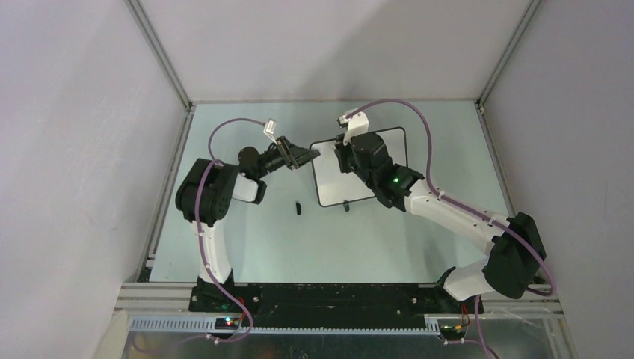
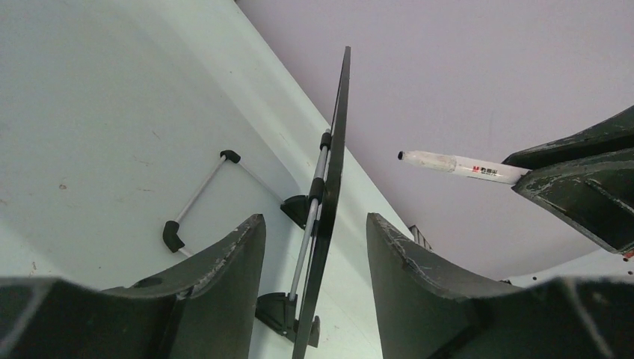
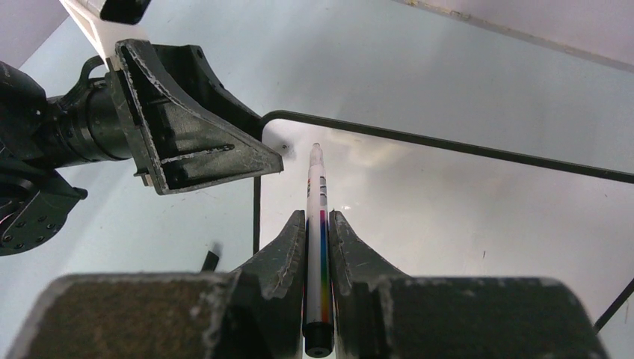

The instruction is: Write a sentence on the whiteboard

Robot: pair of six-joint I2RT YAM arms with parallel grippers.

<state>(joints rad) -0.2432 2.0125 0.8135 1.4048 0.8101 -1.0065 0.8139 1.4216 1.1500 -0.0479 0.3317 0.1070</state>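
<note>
The whiteboard [image 1: 329, 179] sits near the middle of the pale green table [image 1: 247, 247], its black-framed corner rounded and its glossy face partly hidden under the right arm in the overhead view. The left gripper [image 1: 310, 154] reaches in from the side to the board's left edge. In its own wrist view the board appears edge-on, running up between the two dark fingers [image 2: 232, 262] with a clear gap on either side, so the jaws stand open and straddle the edge without pinching it. Behind the board a thin metal rod with black end pieces [image 2: 196, 198] lies against the table. The right gripper [image 3: 318, 215] is closed tight on a white marker [image 3: 317, 187] with a rainbow-striped label — the barrel runs straight out between the fingers, and its tip points over the upper left part of the board's white surface, just beside the left gripper. Whether the tip touches the board cannot be told. A small black piece [image 1: 297, 207] lies alone on the table, just left of the board's near corner.
</note>
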